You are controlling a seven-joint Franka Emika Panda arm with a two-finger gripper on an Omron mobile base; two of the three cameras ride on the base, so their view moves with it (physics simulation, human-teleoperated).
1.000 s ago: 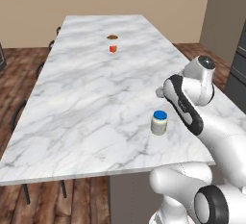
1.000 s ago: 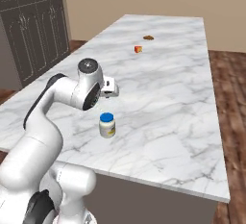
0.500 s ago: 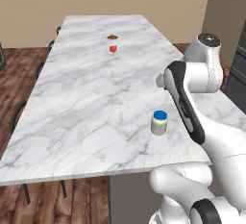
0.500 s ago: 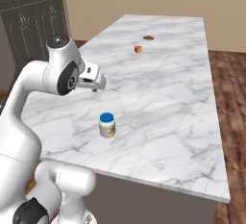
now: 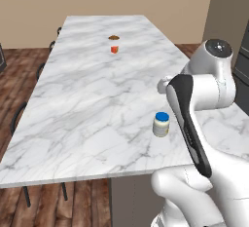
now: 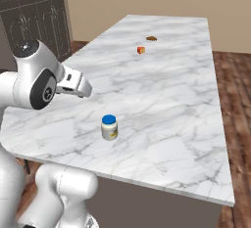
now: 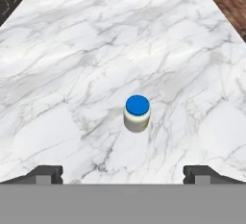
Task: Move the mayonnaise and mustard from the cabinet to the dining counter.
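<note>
The mayonnaise [image 5: 161, 124] [image 6: 109, 127] [image 7: 137, 113], a squat cream jar with a blue lid, stands upright on the dining counter [image 5: 92, 99] [image 6: 171, 104] [image 7: 72, 50] near its front edge. My gripper [image 6: 82, 89] [image 7: 124, 174] hangs above and behind the jar, open, with nothing between its fingers. In the hand view the jar sits centred ahead of the two fingertips [image 7: 46, 172], well apart from them. The mustard is out of view.
A small orange-red item [image 5: 114, 49] [image 6: 140, 50] and a brown one [image 5: 114, 37] [image 6: 151, 38] lie far down the slab. Dark chairs [image 5: 19, 116] stand along its left side on wood floor. Dark panelled doors [image 6: 34, 7] rise beyond the slab's left edge.
The arm has swung up and back, carrying the open gripper away from the jar toward the counter's front edge. The jar has stayed where it stood.
</note>
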